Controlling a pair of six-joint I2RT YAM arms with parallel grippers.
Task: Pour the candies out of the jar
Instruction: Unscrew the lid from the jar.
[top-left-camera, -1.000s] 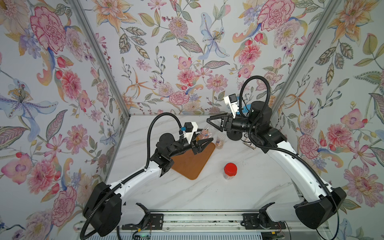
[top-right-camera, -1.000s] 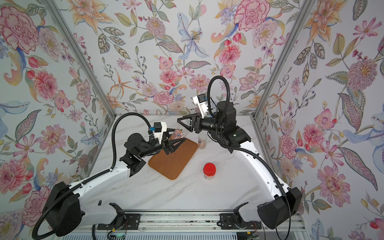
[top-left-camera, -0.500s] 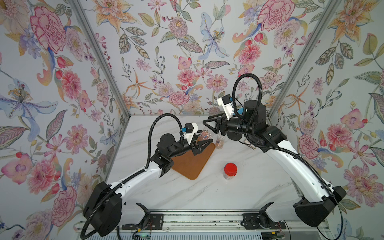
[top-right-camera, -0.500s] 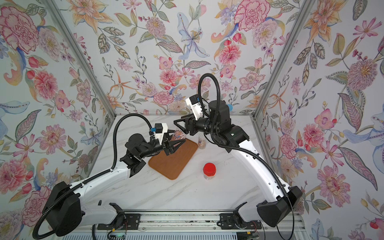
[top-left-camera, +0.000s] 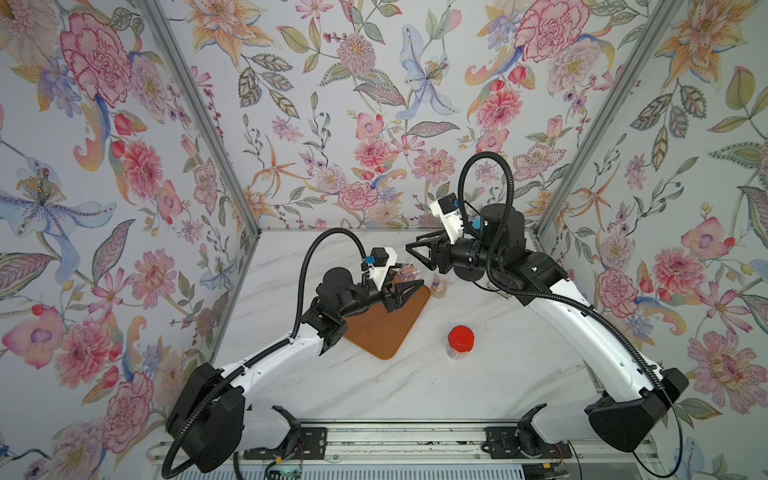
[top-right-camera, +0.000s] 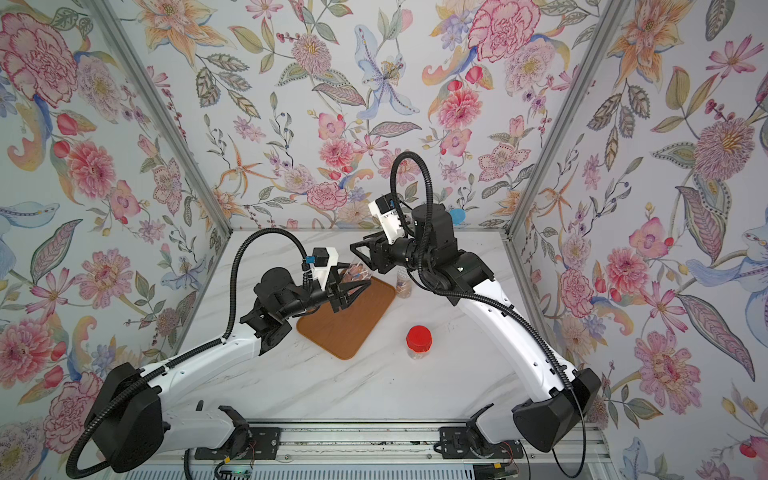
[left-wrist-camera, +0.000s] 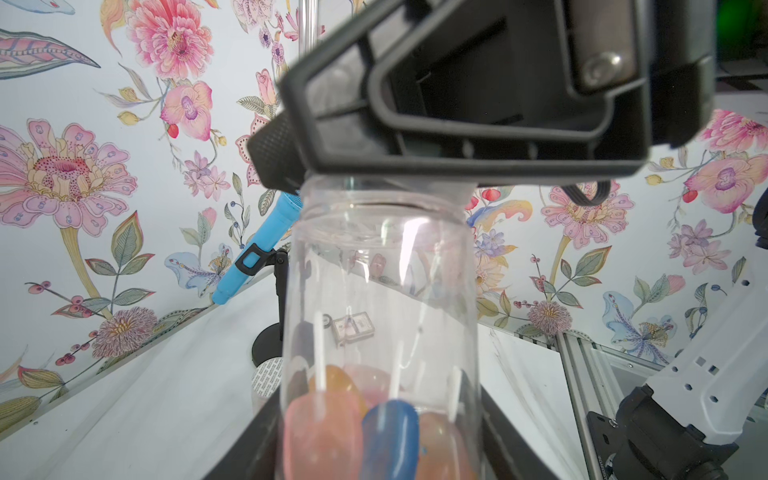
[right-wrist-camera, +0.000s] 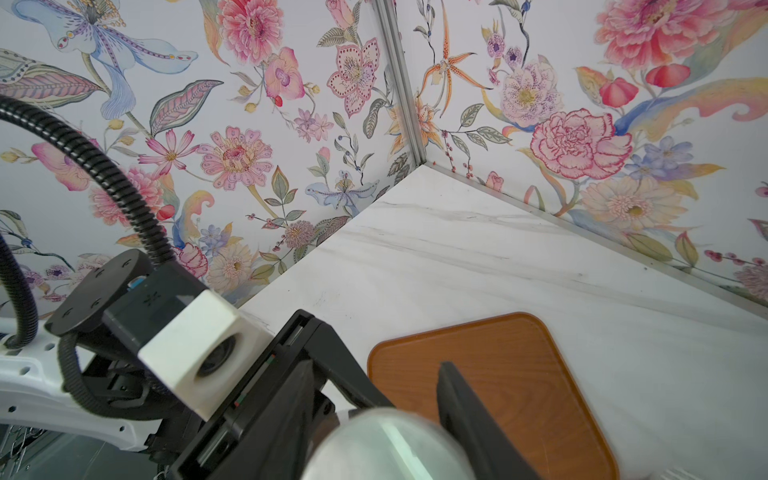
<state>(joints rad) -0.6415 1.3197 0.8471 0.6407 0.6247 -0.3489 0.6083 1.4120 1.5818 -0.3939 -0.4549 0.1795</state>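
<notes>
The jar (left-wrist-camera: 378, 291) is clamped between the left fingers (top-left-camera: 409, 288), candies (left-wrist-camera: 332, 424) piled at its closed end. Right fingers (left-wrist-camera: 274, 153) are closed right at its mouth; whether they've got a lid, can't tell. Looks pre-pour to me. Next it needs tipping over the brown tray (top-left-camera: 382, 328) below. Marble table (top-left-camera: 457, 386), floral walls (top-left-camera: 374, 104).

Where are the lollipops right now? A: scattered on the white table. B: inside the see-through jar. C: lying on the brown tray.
B: the left wrist view shows the candies sitting in the bottom of the clear jar, and none show on the brown tray.
</notes>
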